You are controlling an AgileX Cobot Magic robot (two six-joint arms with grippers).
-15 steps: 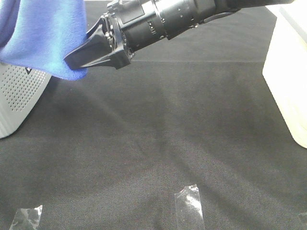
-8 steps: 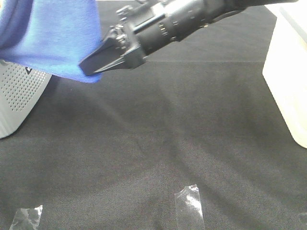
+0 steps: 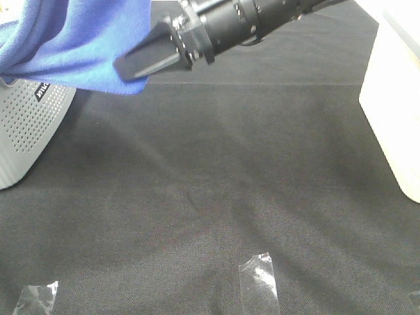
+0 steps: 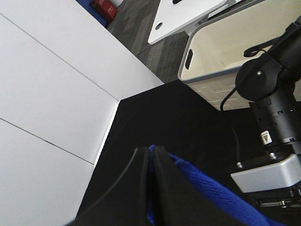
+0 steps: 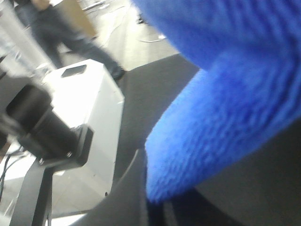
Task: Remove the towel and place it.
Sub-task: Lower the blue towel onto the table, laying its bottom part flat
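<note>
The royal-blue towel (image 3: 79, 39) hangs at the top left, above the grey perforated basket (image 3: 26, 131). My right gripper (image 3: 131, 67) reaches across from the upper right and is shut on the towel's lower edge. In the right wrist view the towel (image 5: 225, 103) fills the upper right, with its edge pinched at the right gripper (image 5: 150, 205). In the left wrist view my left gripper (image 4: 150, 157) is shut with the towel (image 4: 207, 197) caught between its fingers. The exterior view does not show the left gripper.
A black cloth (image 3: 216, 184) covers the table. A cream box (image 3: 394, 98) stands at the right edge. Two pieces of clear tape (image 3: 259, 282) (image 3: 36, 298) lie near the front. The left wrist view shows a white bin (image 4: 225, 52) beyond the table.
My right gripper has closed on the towel's lower edge and moved up and to the right with it. The towel's hanging edge has risen off the basket's side.
</note>
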